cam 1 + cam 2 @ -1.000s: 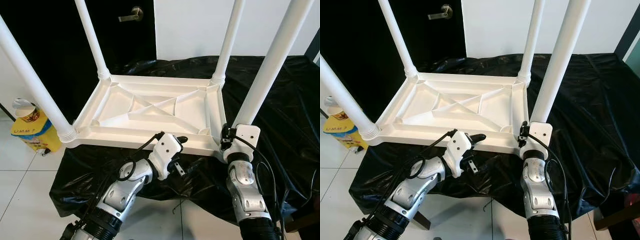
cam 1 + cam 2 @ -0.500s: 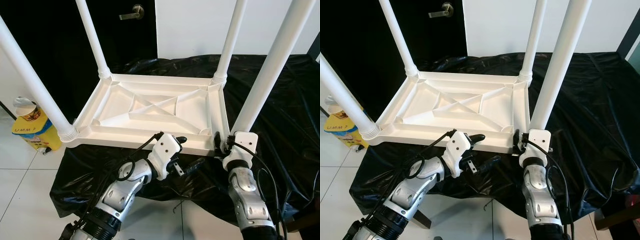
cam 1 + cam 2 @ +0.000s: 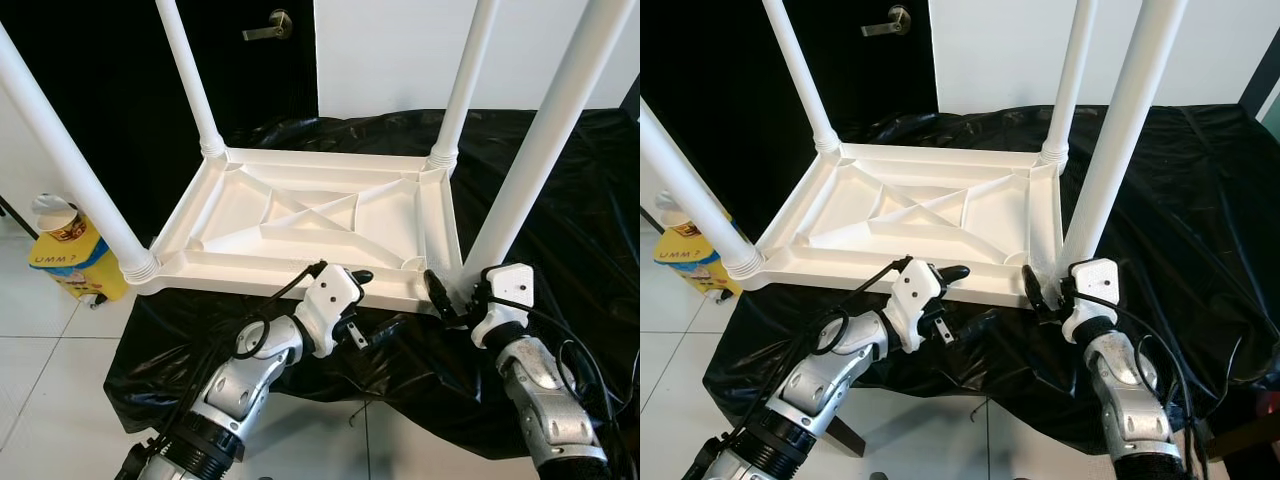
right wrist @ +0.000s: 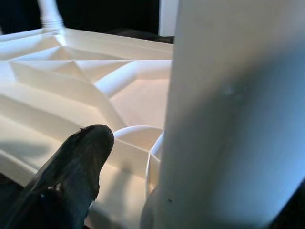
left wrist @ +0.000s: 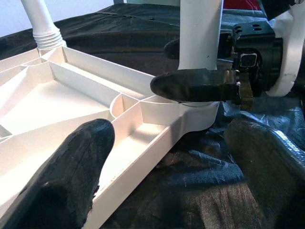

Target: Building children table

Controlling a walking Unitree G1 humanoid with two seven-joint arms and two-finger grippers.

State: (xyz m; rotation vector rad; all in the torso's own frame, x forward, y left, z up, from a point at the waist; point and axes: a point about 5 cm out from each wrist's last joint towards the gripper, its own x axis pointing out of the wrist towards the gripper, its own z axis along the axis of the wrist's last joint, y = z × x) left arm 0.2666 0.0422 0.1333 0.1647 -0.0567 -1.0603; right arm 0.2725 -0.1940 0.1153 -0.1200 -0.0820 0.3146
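Black sheeting (image 3: 560, 190) covers the surface where the upturned white table (image 3: 310, 215) lies legs-up, the right gripper (image 3: 1045, 290) open around the base of its near right leg (image 3: 530, 150) while the left gripper (image 3: 365, 300) straddles the table's near edge, fingers spread wide, clasping nothing.

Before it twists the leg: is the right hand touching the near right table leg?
No touch can be seen. In the left wrist view the right hand has a black finger in front of the leg at its base, clear of it.
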